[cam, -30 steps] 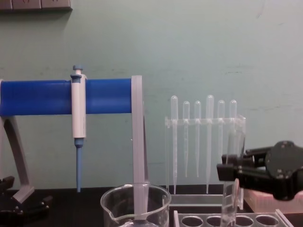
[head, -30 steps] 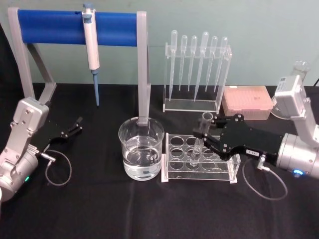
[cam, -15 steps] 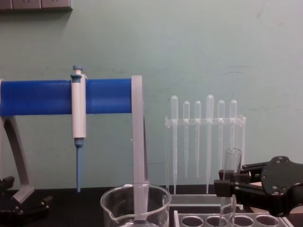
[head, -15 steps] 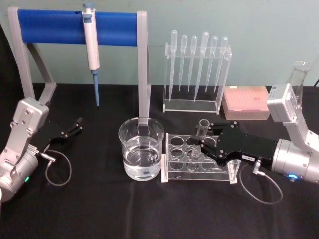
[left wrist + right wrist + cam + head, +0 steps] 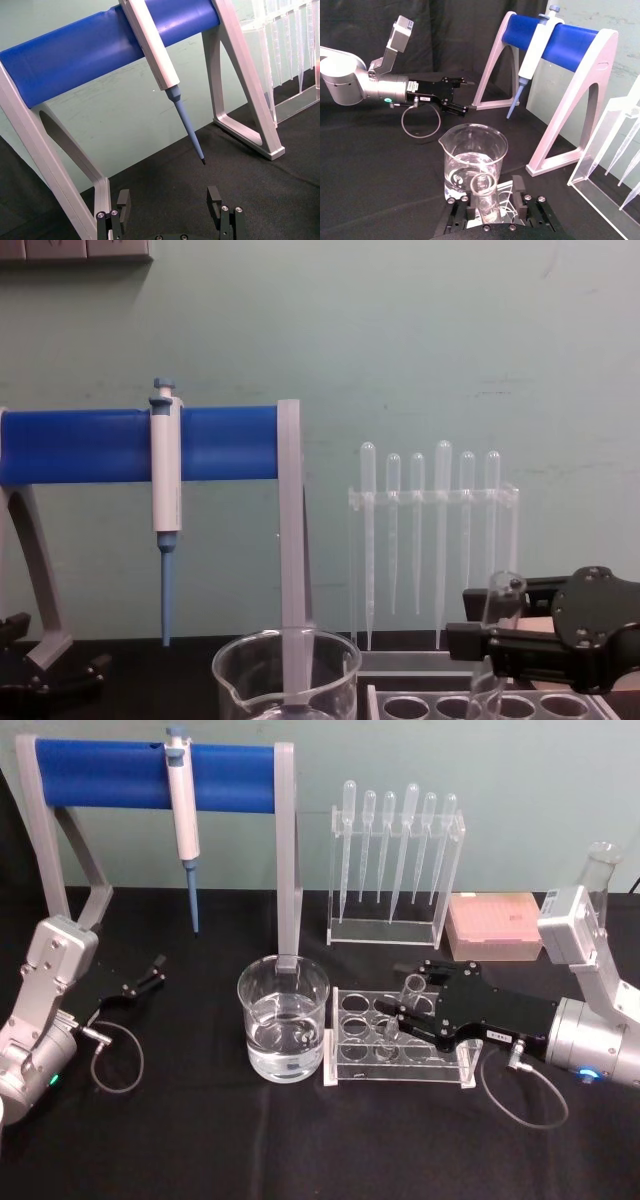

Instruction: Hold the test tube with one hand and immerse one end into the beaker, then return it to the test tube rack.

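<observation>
We see the clear test tube (image 5: 402, 1003) tilted, open rim up, lower end in a rack (image 5: 352, 1050) hole, the right gripper's (image 5: 408, 1016) fingers opening around it. The beaker (image 5: 283, 1030), part full of clear liquid, stands upright just beside the rack.

A pale green wall (image 5: 420, 340) fills the upper part of the chest view and runs across the top of the head view. In the upper left corner of the chest view, the lower edges of grey wall plates (image 5: 75, 250) show. A black cloth covers the tabletop (image 5: 200, 1140) across the lower half of the head view. The light is even, with soft shadows on the wall.
</observation>
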Motion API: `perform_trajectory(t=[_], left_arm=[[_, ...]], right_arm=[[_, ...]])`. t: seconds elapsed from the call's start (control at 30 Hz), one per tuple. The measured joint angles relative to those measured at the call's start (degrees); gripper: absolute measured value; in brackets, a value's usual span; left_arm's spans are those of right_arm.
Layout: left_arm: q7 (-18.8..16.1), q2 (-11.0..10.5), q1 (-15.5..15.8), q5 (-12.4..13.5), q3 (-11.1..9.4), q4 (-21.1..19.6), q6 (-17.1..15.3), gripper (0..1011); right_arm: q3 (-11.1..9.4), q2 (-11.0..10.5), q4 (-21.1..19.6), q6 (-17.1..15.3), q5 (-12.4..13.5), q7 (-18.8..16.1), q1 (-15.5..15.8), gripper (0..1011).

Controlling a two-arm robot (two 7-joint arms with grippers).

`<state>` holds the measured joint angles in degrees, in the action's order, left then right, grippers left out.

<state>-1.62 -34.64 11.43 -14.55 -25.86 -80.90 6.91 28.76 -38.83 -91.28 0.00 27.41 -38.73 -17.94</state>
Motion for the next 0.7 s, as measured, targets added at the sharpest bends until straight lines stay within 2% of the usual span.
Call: perform_trajectory(t=[0.17,0.2,0.23,0.33,0.53,0.63,0.7], left_arm=[[0.00,0.00,0.00,0.00,0.00,0.00,0.00,1000],[0.00,0.00,0.00,0.00,0.00,0.00,0.00,1000],[0.00,0.00,0.00,0.00,0.00,0.00,0.00,1000],[0.00,0.00,0.00,0.00,0.00,0.00,0.00,1000],[0.00,0.00,0.00,0.00,0.00,0.00,0.00,1000],[0.00,0.00,0.00,0.00,0.00,0.00,0.00,1000],[0.00,0.00,0.00,0.00,0.00,0.00,0.00,1000]], right_arm=[[-0.70,0.01,-0.79,0.42,0.32,0.44,0.68,595],[-1.00,0.02,-1.09,0.71,0.53,0.67,0.94,657],[-1.37,0.02,-1.49,0.99,0.70,0.95,1.26,657],[-3.25,-0.06,-3.52,2.35,1.49,2.39,2.88,772],[-6.19,-0.09,-6.55,4.99,1.67,4.71,5.39,915],[-8.17,0.38,-7.78,5.94,2.03,6.65,7.13,990],[-9.81,0.95,-8.80,5.72,1.71,9.92,8.71,1002]])
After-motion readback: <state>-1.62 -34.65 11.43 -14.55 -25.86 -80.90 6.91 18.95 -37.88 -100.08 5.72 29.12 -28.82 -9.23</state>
